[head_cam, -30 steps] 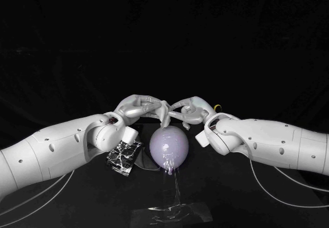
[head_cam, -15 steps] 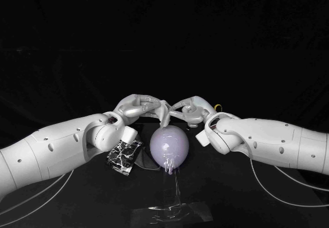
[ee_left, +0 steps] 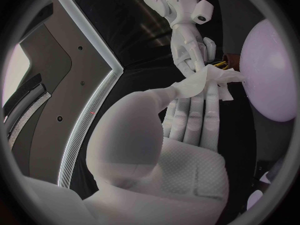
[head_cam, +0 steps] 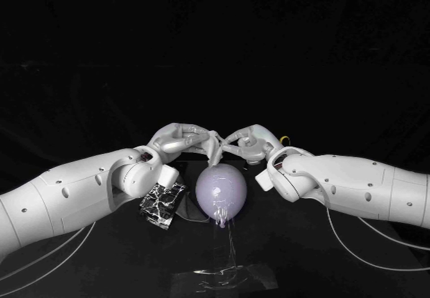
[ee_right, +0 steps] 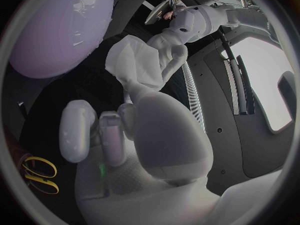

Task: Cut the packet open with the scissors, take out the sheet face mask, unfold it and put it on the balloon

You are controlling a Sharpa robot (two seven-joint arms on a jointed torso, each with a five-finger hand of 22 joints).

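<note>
Above far end of balloon (head_cam: 221, 191), left hand (head_cam: 179, 138) and right hand (head_cam: 251, 141) meet, each pinching bunched mask (head_cam: 213, 149) between thumb and fingers. Mask hangs toward balloon; contact unclear, shape hard to make out. Packet (head_cam: 163, 203) left of balloon, partly hidden behind left arm. Scissors (head_cam: 285, 141) beyond right hand, mostly hidden, yellow handle peeking out.

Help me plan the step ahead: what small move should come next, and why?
Probably ease the left hand and right hand apart to spread the mask. Both hands pinch it, and it hangs bunched between them close by the balloon, not yet unfolded.
</note>
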